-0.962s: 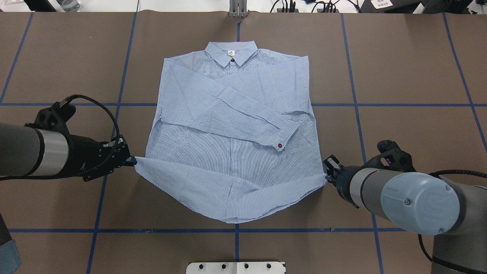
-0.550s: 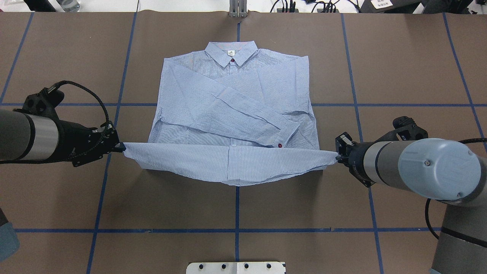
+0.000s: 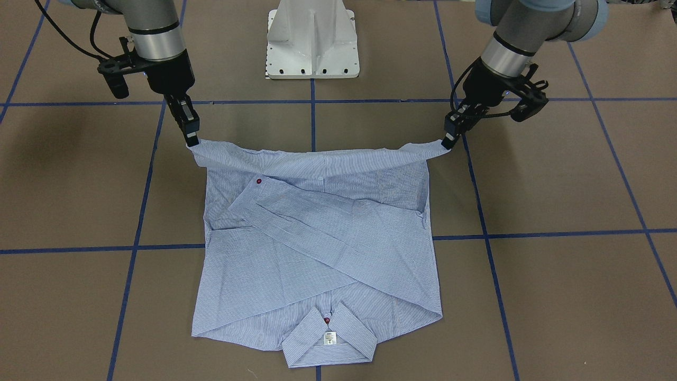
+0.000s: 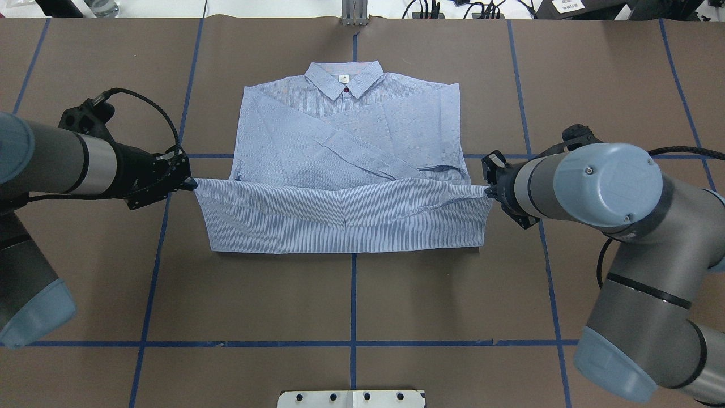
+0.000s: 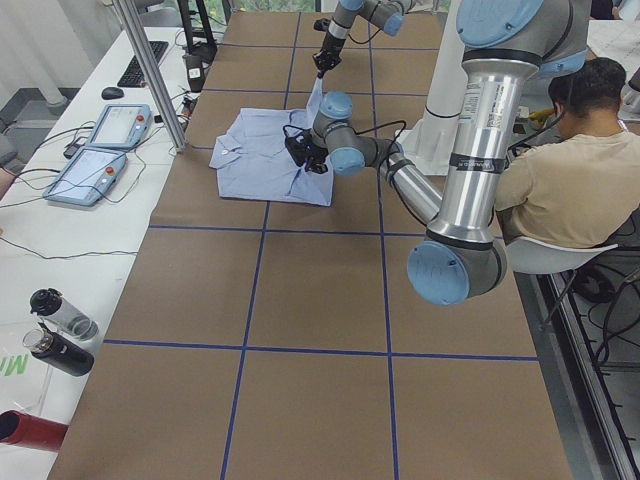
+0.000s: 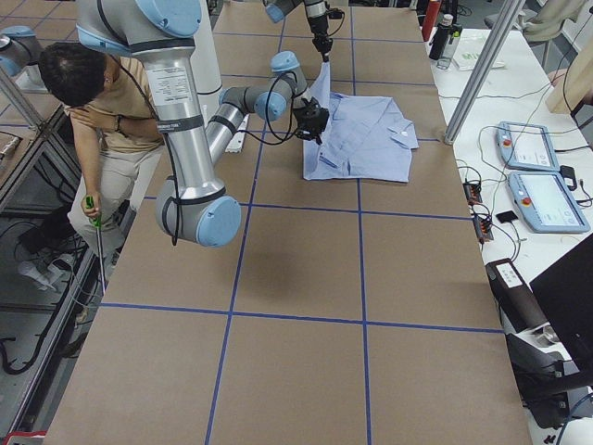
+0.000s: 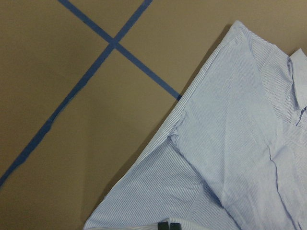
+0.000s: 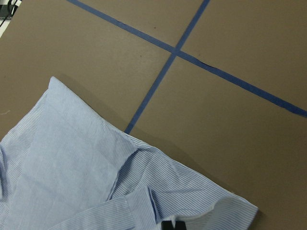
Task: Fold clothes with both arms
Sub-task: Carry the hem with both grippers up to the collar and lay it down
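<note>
Table (image 4: 85,283): brown covering, marked into squares by blue tape lines (image 4: 352,343).
Left gripper (image 4: 191,183): fingers pinched closed on the left hem corner of the shirt (image 4: 351,130), held down at the table.
Shirt: at the table's middle, collar (image 4: 344,76) away from the robot, sleeves crossed over the chest; its hem is folded over and stretched straight between both grippers.
Right gripper (image 4: 487,191): fingers clamped on the opposite hem corner, level with the other.

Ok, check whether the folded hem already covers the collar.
No, the hem stretches across mid-body, while the collar lies bare well beyond it.
</note>
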Controlling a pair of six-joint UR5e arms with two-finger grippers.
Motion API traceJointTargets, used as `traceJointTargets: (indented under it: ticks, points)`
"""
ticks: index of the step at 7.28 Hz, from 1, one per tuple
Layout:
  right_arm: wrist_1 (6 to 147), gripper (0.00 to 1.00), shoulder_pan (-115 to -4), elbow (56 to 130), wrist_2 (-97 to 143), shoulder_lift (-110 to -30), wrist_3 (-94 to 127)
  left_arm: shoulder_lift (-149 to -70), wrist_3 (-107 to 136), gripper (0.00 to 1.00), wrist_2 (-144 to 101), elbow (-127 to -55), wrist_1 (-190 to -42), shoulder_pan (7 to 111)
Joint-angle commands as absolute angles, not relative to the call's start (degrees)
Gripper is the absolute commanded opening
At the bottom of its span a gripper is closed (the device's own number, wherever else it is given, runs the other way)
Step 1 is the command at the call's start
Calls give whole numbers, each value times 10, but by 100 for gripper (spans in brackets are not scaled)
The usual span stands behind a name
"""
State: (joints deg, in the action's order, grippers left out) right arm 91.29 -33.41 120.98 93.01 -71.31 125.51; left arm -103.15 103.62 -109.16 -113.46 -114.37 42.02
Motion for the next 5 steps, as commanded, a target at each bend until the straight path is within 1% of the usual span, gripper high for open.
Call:
traceJointTargets:
  ticks: [1, 3, 4, 5]
  points:
    - [912, 0, -377, 1161, 958, -674, 1208, -1111, 1034, 0, -1092, -1041, -1144, 452]
    - [911, 0, -407, 1108, 964, -632, 1202, -1141, 1032, 0, -1092, -994, -1150, 480]
    - [911, 0, -433, 1059, 989, -588, 1201, -1158, 1032, 0, -1090, -960, -1157, 485]
    - [906, 0, -447, 1016, 998, -562, 1185, -1169, 1027, 0, -1090, -921, -1179, 496]
